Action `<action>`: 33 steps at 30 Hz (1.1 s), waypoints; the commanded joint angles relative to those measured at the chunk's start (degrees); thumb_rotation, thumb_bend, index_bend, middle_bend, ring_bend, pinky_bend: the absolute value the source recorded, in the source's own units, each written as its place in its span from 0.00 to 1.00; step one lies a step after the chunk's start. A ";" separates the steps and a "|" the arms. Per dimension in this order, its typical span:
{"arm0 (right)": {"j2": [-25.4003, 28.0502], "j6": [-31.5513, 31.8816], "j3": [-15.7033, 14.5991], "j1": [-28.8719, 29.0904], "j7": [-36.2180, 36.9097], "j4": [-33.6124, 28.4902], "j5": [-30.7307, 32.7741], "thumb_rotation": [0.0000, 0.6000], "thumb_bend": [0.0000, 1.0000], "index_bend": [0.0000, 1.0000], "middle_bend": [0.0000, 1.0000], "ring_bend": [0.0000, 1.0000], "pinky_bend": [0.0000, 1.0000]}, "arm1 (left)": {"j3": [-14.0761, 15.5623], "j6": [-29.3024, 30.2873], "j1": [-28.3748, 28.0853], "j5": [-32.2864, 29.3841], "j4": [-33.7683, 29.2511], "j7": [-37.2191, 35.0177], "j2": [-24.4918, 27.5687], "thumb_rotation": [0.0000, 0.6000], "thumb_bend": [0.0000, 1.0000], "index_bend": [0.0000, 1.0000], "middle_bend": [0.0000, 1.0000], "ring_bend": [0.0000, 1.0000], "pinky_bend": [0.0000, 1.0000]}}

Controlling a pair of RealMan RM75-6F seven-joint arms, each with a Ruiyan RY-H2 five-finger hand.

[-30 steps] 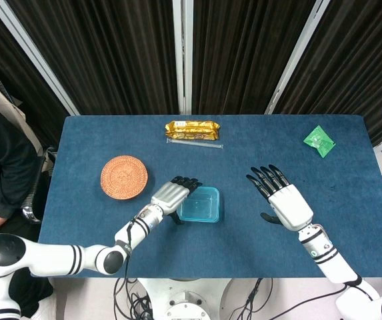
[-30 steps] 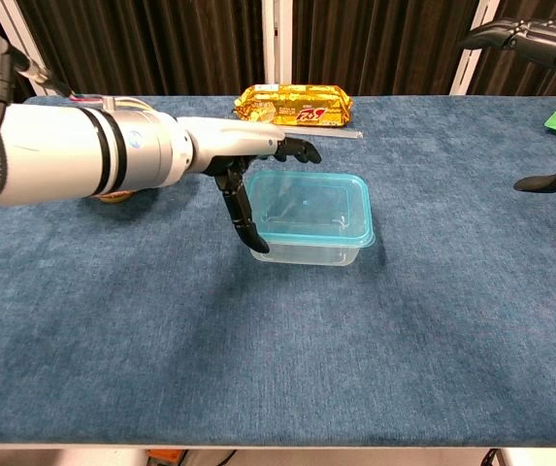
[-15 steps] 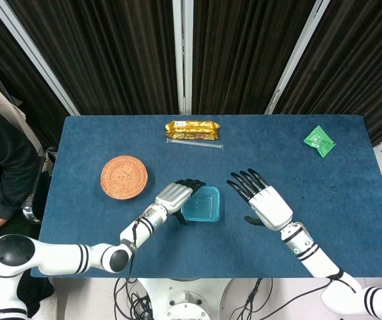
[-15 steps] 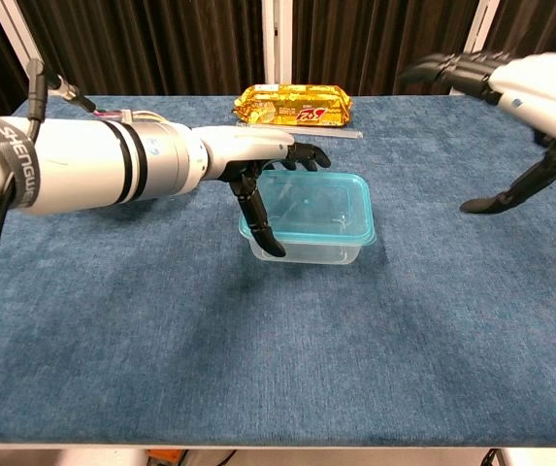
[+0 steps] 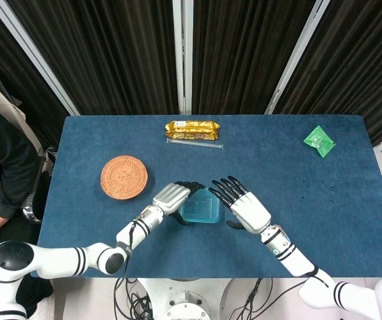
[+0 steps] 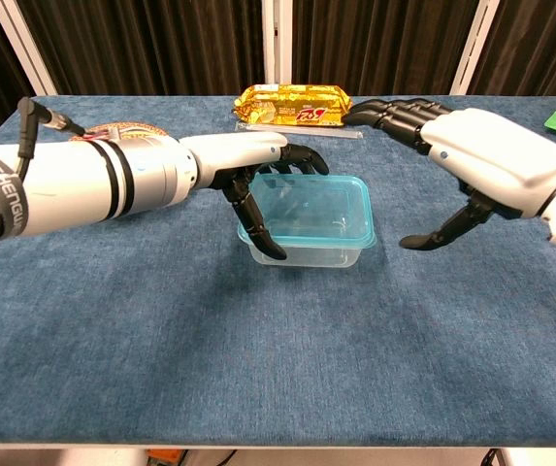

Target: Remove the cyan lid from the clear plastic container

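Observation:
A clear plastic container (image 6: 307, 248) with its cyan lid (image 5: 199, 208) (image 6: 309, 212) on sits near the table's middle front. My left hand (image 5: 172, 198) (image 6: 253, 165) is at the container's left end, fingers draped over the lid's left edge and thumb down against the container's left wall. My right hand (image 5: 246, 211) (image 6: 476, 160) hovers open just to the right of the container, fingers spread toward the lid's far right corner, thumb hanging apart from the container.
A round woven coaster (image 5: 124, 177) lies at the left. A gold snack packet (image 5: 191, 128) (image 6: 294, 104) and a clear tube (image 5: 195, 142) lie at the back. A green packet (image 5: 319, 141) sits at the far right on the blue table (image 5: 324, 200).
My right hand has swept leftward from the right side to just beside the container. My left hand has shifted slightly onto the lid's left edge.

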 commanded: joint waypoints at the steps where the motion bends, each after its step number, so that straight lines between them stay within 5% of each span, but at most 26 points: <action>1: -1.96 1.45 -0.71 0.35 2.89 2.85 -1.02 1.00 0.03 0.00 0.00 0.00 0.00 | 0.27 0.05 0.45 1.08 0.34 -0.65 -0.08 1.00 0.00 0.20 0.20 0.19 0.20; 33: -3.93 3.01 -4.14 7.42 9.02 13.30 -6.84 1.00 0.03 0.00 0.00 0.00 0.00 | 0.91 -1.30 -1.58 -1.13 -0.41 5.22 0.90 1.00 0.00 0.17 0.19 0.19 0.20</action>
